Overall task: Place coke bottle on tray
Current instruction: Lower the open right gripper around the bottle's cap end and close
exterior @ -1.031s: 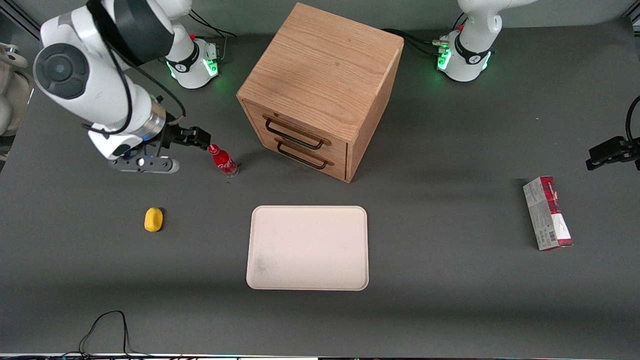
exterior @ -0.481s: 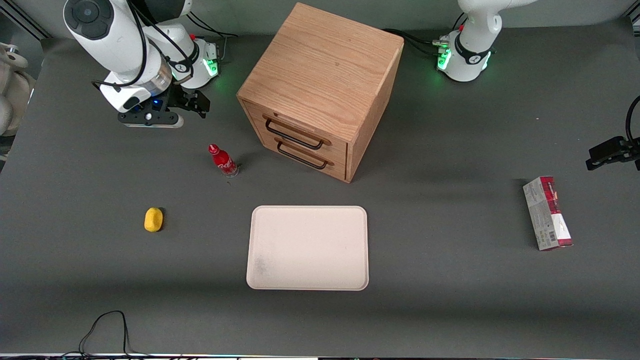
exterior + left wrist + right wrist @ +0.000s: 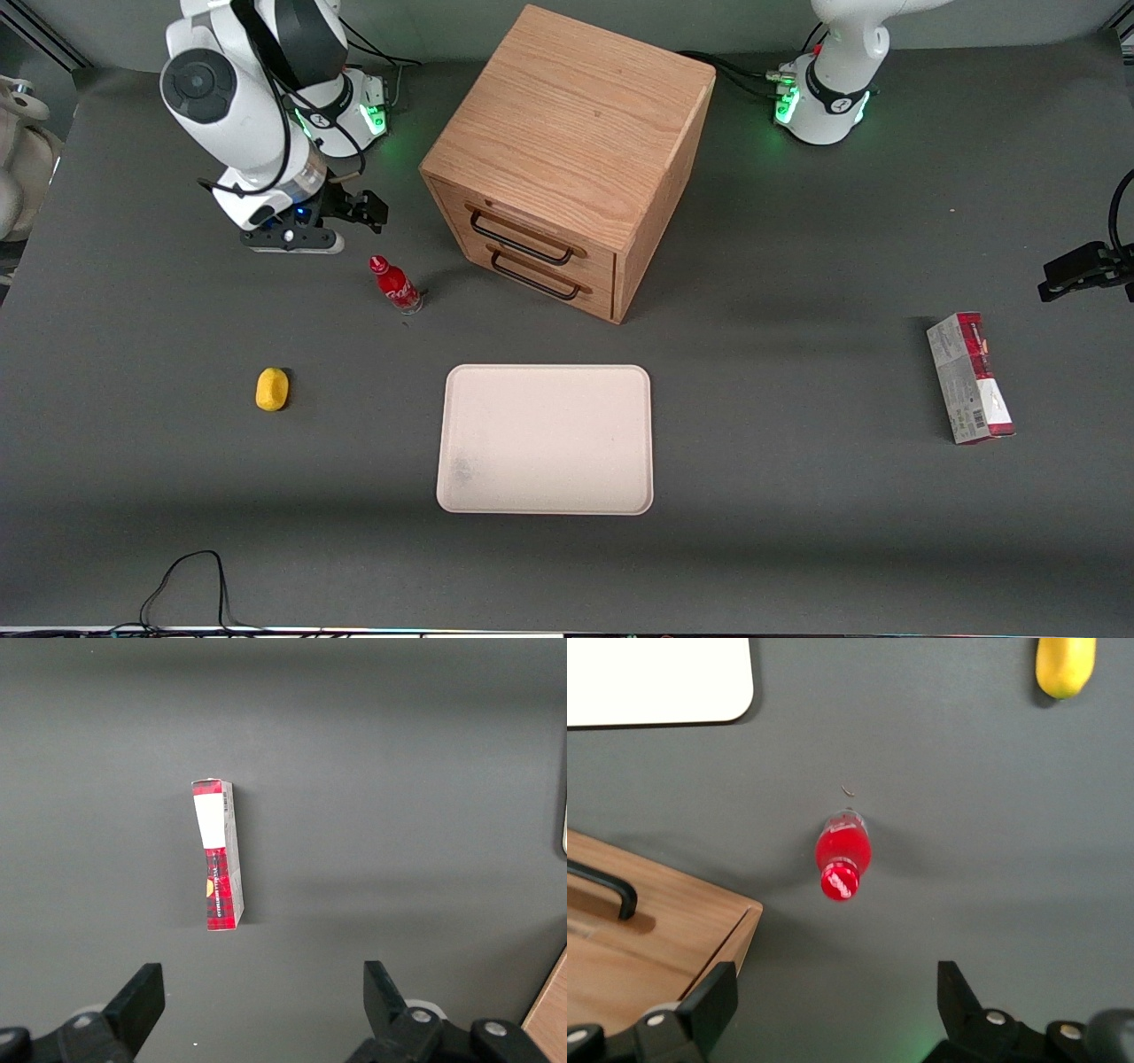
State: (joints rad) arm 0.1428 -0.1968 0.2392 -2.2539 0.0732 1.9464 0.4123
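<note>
A wooden cabinet (image 3: 567,151) stands on the dark grey bench (image 3: 797,532), set at an angle — two drawers on its front, each with a black handle (image 3: 521,239), both closed. A small yellow object (image 3: 272,389) lies toward the working arm's end. A red-and-white carton (image 3: 969,377) lies flat toward the parked arm's end. A black cable (image 3: 190,585) loops at the bench edge nearest the front camera.

red coke bottle (image 3: 395,283) upright on table, cream tray (image 3: 546,439) nearer camera
</note>
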